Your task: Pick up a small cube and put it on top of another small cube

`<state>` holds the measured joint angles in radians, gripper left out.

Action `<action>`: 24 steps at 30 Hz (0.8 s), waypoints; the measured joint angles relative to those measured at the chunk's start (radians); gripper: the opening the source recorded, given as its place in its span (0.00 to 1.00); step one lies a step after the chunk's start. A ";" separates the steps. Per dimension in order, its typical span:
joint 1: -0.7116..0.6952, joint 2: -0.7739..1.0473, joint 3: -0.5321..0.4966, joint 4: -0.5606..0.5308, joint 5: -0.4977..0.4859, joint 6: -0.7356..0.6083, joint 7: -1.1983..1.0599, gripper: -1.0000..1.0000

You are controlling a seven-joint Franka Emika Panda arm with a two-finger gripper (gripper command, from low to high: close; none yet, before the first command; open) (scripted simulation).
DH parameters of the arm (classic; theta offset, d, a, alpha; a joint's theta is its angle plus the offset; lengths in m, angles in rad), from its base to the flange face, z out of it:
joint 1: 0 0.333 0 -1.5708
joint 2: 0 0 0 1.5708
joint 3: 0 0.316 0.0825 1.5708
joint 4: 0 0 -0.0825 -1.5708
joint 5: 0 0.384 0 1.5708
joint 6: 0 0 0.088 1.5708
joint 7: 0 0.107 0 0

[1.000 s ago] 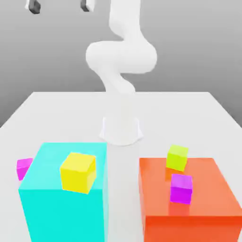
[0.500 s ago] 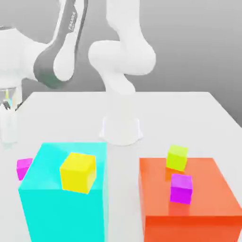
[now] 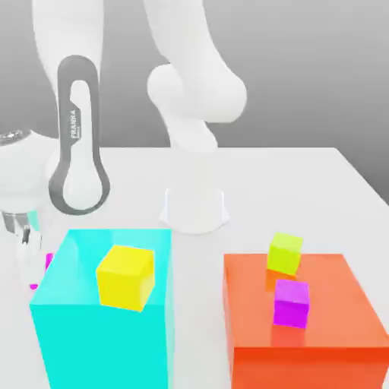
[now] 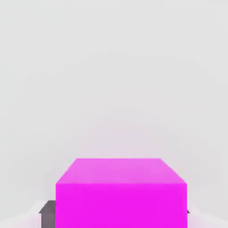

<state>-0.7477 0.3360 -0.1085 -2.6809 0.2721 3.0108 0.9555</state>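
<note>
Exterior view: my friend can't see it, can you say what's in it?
A white robot arm reaches down beside a big cyan block holding a yellow cube. On the exterior view's right, an orange block holds a magenta cube and a lime-green cube.

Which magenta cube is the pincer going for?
Find the big cyan block at the exterior view's left. The small magenta cube sits on the white table against that block's far left side, under the pincer. The other magenta cube rests on the orange block.
</note>
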 joint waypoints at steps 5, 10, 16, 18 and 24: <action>0.063 -0.137 -0.088 -0.030 -0.107 -0.107 0.083 0.00; 0.121 -0.260 -0.086 0.029 -0.192 -0.257 0.187 0.00; 0.284 -0.311 -0.010 0.239 -0.217 -0.512 0.349 0.00; 0.327 -0.327 0.023 0.310 -0.220 -0.598 0.402 0.00; 0.479 -0.372 0.113 0.524 -0.226 -0.859 0.557 0.00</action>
<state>-0.2689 -0.0360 0.0044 -2.1566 0.0464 2.1522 1.5120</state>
